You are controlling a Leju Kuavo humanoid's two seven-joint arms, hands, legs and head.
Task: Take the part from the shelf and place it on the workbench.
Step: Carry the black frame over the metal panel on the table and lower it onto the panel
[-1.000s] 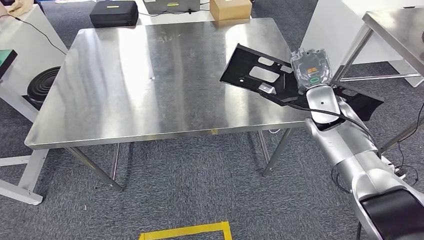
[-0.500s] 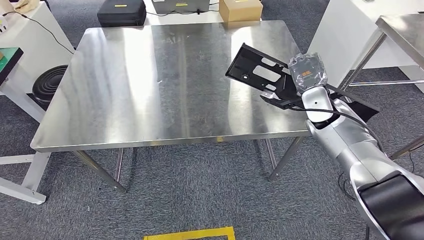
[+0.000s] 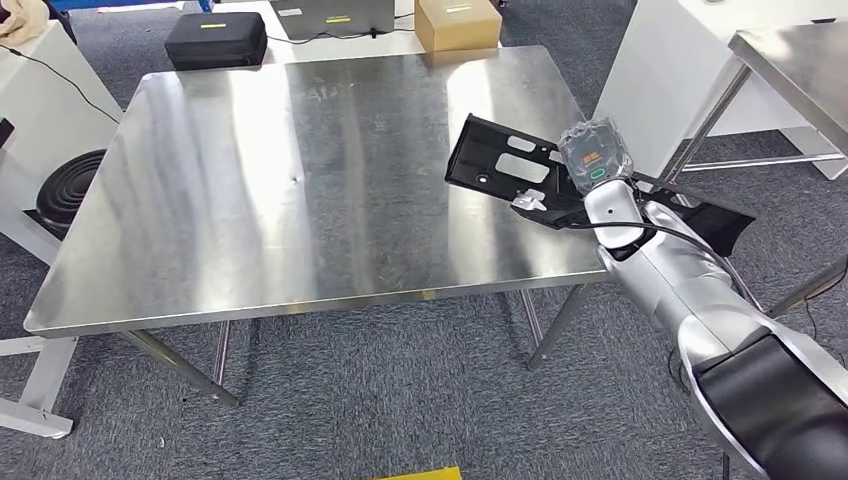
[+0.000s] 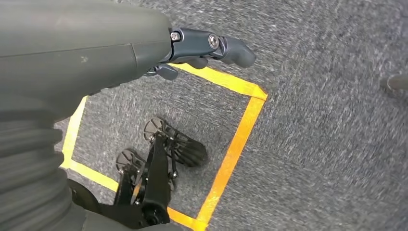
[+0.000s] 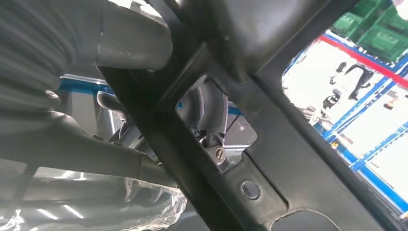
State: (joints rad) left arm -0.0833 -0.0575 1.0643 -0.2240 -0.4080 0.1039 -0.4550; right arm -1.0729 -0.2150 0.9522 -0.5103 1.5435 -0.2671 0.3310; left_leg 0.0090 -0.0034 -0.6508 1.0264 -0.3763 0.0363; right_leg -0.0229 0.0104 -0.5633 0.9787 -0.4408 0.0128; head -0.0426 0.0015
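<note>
**A:** Where's the part?

**B:** I'm holding the flat black plastic panel with rectangular cutouts [image 3: 515, 165] in my right hand [image 3: 598, 160]. The hand is wrapped in clear crinkled plastic, so from the head view I can't make out the fingers. The panel is tilting, its far end hanging over the top of the shiny stainless-steel workbench [image 3: 300, 180]. Its near end is sticking out past my silver right arm [image 3: 680, 280], off the table side. I can't tell whether it's touching the tabletop.

**A:** Wrist cam adding anything?

**B:** Right wrist view is showing the panel [image 5: 269, 159] up close, running across the frame. The right hand's thick grey thumb [image 5: 130, 43] is lying against it and a darker finger [image 5: 211, 115] is showing through a cutout, so the hand is clamping around the panel. Crinkled clear plastic wrap [image 5: 154, 207] is bunching below.

**A:** Left hand?

**B:** My left hand [image 4: 192, 48] is hanging over grey carpet [image 4: 327, 120], above a square of yellow floor tape [image 4: 235, 144]. Fingers are slightly curled, holding nothing.

**A:** Surroundings?

**B:** In the head view a black hard case [image 3: 215, 40] and a brown cardboard box [image 3: 457, 22] are sitting on a white table beyond the bench's far edge. A black ribbed hose coil [image 3: 65, 195] is lying to the left. A second steel table [image 3: 790, 50] is standing at right, near my right arm.
</note>
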